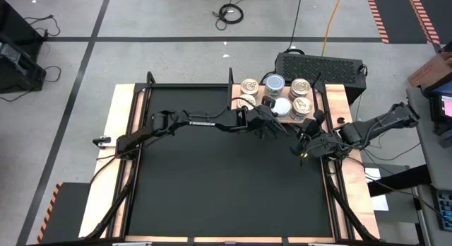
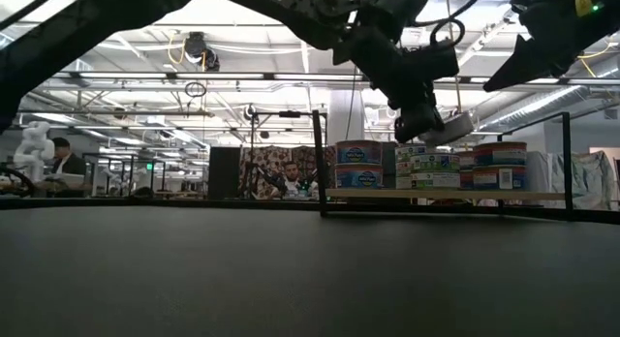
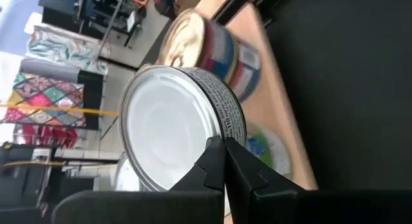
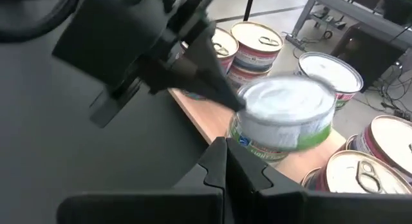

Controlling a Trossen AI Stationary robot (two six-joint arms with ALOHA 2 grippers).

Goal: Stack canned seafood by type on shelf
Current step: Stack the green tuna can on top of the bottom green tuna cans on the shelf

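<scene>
My left gripper is clamped on a small flat round tin with a plain silvery lid; its fingers pinch the tin at the rim. The left wrist view shows the same tin tilted on edge between my fingertips, printed side band visible. In the low view this gripper holds the tin above the flat rectangular light-brown wooden board, level with the top of the stacks there.

The board lies at the far right corner of the black table top. On it stand stacked tins: cream-gold pull-tab lids at the far left and at the right, one silvery-blue lid between them at the far side. Directly below the held tin sits a green-labelled tin on the board's near edge.

My right gripper is clenched, holding nothing, and hangs just beside the board's near right corner, close to the left gripper but apart from it. In the low view it hangs high, clear of the stacks.

People are in the room beyond the table.
</scene>
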